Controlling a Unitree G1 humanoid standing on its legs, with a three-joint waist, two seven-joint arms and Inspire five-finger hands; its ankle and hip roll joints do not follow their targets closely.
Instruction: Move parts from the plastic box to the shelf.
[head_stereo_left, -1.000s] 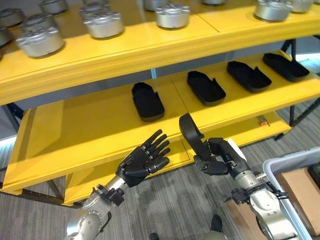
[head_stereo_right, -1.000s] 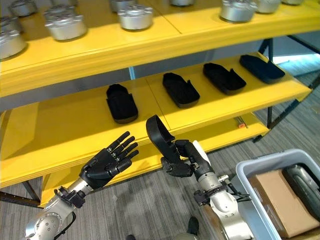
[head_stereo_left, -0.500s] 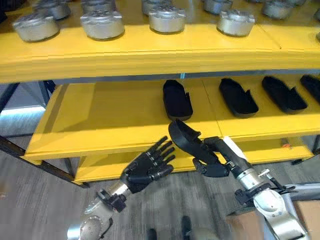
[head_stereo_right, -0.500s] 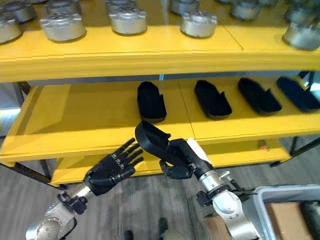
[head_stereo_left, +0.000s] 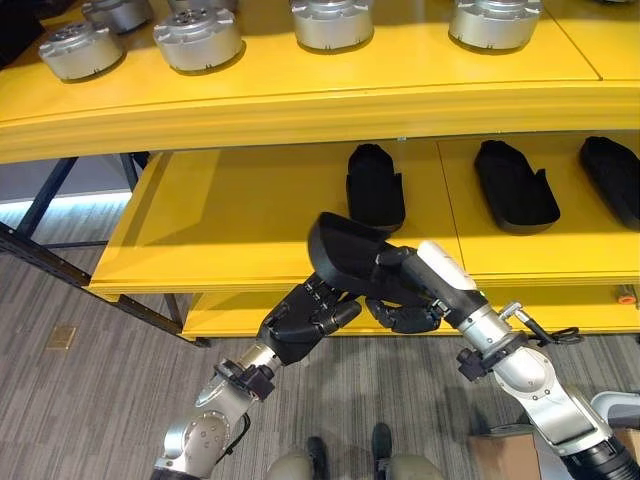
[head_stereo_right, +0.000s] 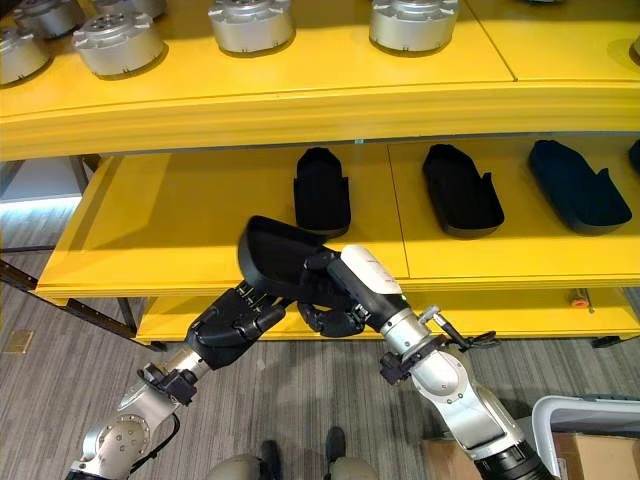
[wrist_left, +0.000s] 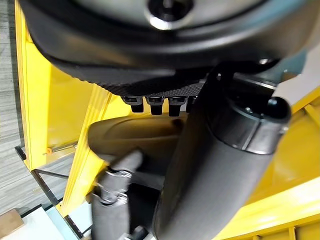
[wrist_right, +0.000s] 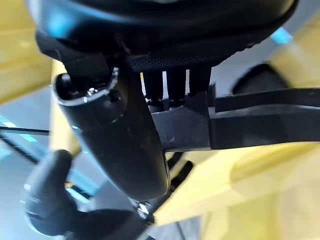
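My two head views look down and forward at the yellow shelf (head_stereo_left: 250, 215) from just in front of it, set slightly apart sideways. They share its middle board, its top board and the grey floor (head_stereo_right: 60, 330) before the shelf. My left wrist view sits very close behind the left hand (wrist_left: 165, 102), facing the shelf's edge. My right wrist view looks along the right hand (wrist_right: 125, 135) from equally close, toward the shelf.
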